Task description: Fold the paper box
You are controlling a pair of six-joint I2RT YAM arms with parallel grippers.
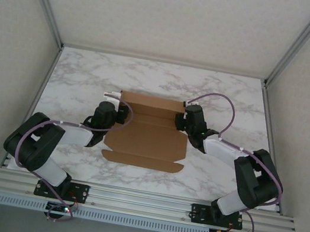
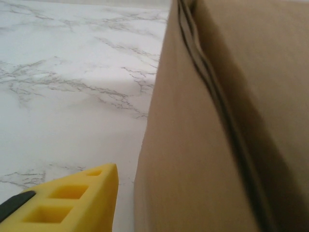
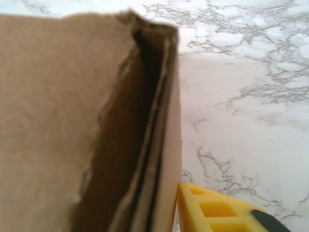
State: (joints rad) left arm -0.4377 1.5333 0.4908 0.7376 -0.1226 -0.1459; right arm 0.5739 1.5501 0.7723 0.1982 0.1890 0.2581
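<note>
The brown paper box [image 1: 147,142] lies mid-table, its base flat, a front flap toward me and its side walls raised. At the box's left wall stands my left gripper [image 1: 118,114]. In the left wrist view its yellow finger [image 2: 91,193] is outside the wall [image 2: 193,145], with a strip of table between them; cardboard hides the other finger. My right gripper [image 1: 182,121] is at the right wall. There its yellow finger [image 3: 212,212] presses the wall's outer face [image 3: 171,145], and the doubled wall [image 3: 53,121] covers the other finger.
The white marble table [image 1: 230,99] runs out on all sides of the box. Aluminium rails [image 1: 140,200] carry both arm bases at the near edge. Pale enclosure walls with metal posts [image 1: 51,25] close in the left, right and back.
</note>
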